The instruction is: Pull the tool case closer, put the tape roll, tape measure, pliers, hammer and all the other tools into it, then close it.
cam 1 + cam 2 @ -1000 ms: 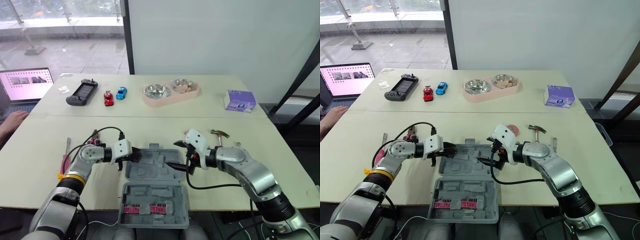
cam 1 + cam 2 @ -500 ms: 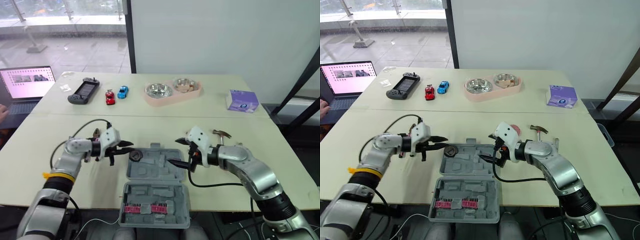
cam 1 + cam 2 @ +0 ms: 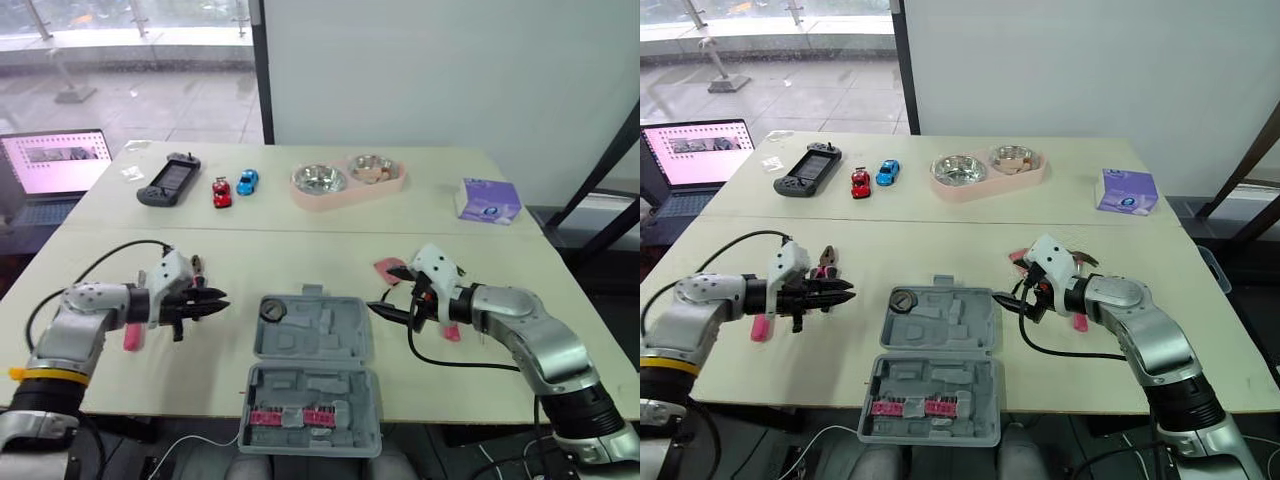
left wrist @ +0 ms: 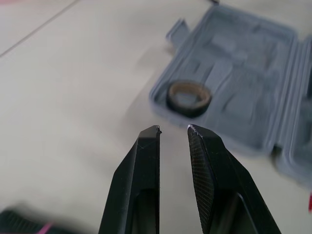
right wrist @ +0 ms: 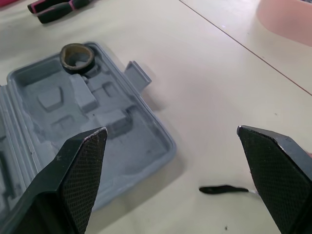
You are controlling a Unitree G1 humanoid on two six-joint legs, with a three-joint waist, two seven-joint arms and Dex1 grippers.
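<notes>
The grey tool case (image 3: 330, 350) lies open at the table's near edge, between my arms. A dark tape roll (image 3: 271, 309) sits in the far left corner of its upper half, also in the left wrist view as the tape roll (image 4: 189, 97). My left gripper (image 3: 212, 300) hovers left of the case, open by a narrow gap, holding nothing. My right gripper (image 3: 388, 292) is wide open just right of the case, empty. Pliers (image 3: 825, 262) and a pink-handled screwdriver (image 3: 760, 328) lie by my left arm. A hammer (image 3: 1081, 258) and a pink tape measure (image 3: 1018, 256) lie behind my right gripper.
Along the far side stand a game controller (image 3: 167, 183), a red toy car (image 3: 221, 192), a blue toy car (image 3: 246, 182), a pink double bowl (image 3: 348, 183) and a purple tissue pack (image 3: 487, 200). A laptop (image 3: 55, 165) sits at far left.
My left gripper let go of the tape roll in the case and drew back to the left. My right gripper moved right, off the case. A person's hand at left is gone.
</notes>
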